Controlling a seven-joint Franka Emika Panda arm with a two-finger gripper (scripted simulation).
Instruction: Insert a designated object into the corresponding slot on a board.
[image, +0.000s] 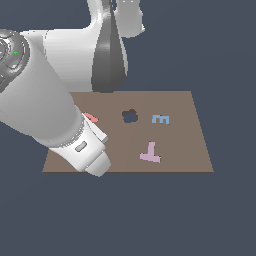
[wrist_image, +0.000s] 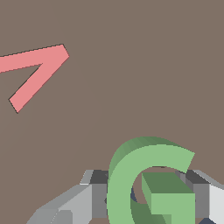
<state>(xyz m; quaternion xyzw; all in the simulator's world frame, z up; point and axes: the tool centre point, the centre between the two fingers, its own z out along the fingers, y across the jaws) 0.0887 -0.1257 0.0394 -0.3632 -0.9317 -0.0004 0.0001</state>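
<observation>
The tool (wrist_image: 148, 197) clamps the light-green G piece (wrist_image: 131, 175) above the brown board (wrist_image: 131, 87), near the red piece (wrist_image: 37, 72), ready for carrying to its slot.

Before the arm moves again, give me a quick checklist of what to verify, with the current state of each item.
1. Green G between the gripper fingers: ok in the wrist view, though firm contact cannot be told.
2. G-shaped slot located: partly, bits of its dark opening show beneath the G in the wrist view.
3. Board flat and in reach: ok.
4. Red piece apart from the G: ok, brown board shows between them.
5. Blue E, pink T and flower-shaped hole away from the arm: ok.
</observation>
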